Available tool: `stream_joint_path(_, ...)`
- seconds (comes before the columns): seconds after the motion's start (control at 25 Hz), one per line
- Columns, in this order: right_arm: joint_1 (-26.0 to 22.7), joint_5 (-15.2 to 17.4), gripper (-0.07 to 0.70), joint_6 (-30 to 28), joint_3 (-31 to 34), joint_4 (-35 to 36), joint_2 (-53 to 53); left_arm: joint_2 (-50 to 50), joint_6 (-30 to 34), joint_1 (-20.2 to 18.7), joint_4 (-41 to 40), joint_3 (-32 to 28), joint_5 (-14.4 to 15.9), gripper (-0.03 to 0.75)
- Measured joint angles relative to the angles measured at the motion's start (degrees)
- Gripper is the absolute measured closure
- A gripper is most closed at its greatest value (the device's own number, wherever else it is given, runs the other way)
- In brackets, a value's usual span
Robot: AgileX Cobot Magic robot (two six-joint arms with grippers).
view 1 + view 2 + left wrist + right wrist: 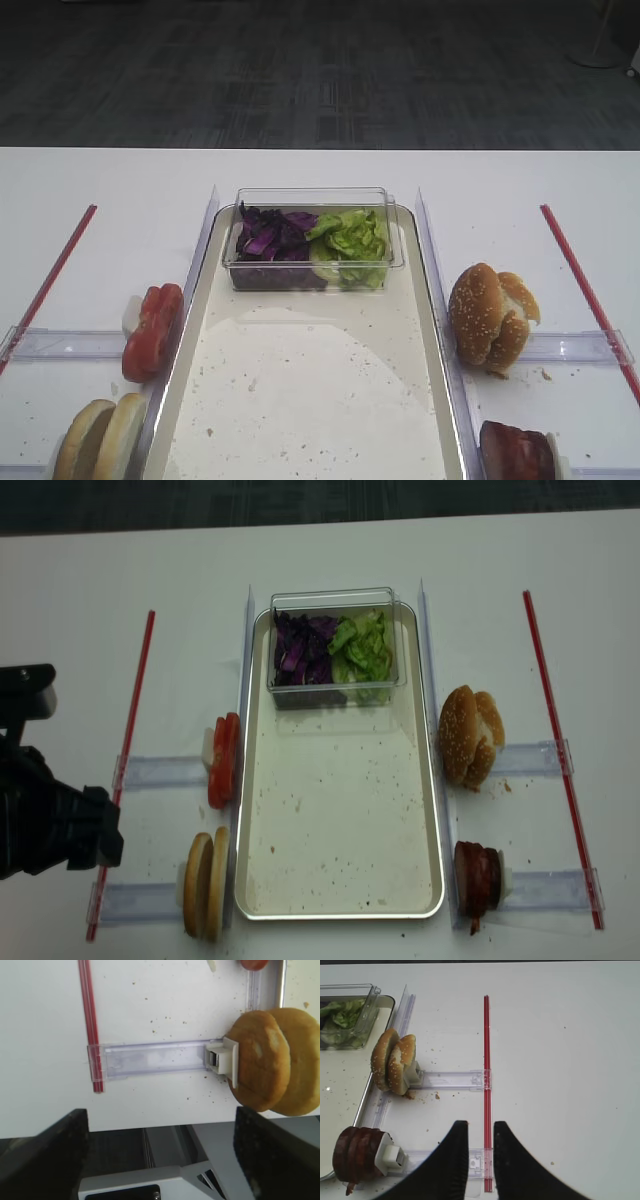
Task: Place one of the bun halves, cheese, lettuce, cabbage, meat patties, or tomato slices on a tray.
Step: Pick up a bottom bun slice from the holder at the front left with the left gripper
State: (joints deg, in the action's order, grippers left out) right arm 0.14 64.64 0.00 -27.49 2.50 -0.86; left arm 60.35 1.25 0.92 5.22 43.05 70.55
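Left wrist view shows the left gripper [160, 1157] with its jaws spread wide and nothing between them, hanging back from the pair of bun halves [272, 1060] that stand on edge against a small white pusher block [223, 1060] at the end of a clear rail [155, 1057]. Seen from the overhead realsense view, those two plain buns [206, 883] sit just outside the lower left corner of the tray [342, 910], with the tomato slices [222, 760] in a short row further up the same side. The tray floor holds only crumbs and the clear box [338, 645] of cabbage [300, 650] and lettuce [362, 648] at its far end.

The right gripper [481, 1132] is nearly closed with a narrow gap, empty, parked back from the red strip [487, 1090] and well apart from the sesame buns [395, 1062] and the meat patties [357, 1155].

My guess is the left arm is lining up on the buns. The risks from here: the halves touch each other, so wide jaws could take both at once, or catch only the outer one by its rim and let it roll. Coming in too low could snag the block or rail and shove the stack against the tray rim. A soft bun squeezed hard may also crush or tear
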Motion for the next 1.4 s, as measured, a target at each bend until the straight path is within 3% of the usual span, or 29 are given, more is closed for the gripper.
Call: stream_joint_path(1.4,0.0,0.0,0.456,0.3,0.0,0.0,0.0,0.0,0.92,0.0,4.76,0.0,-0.1,0.181)
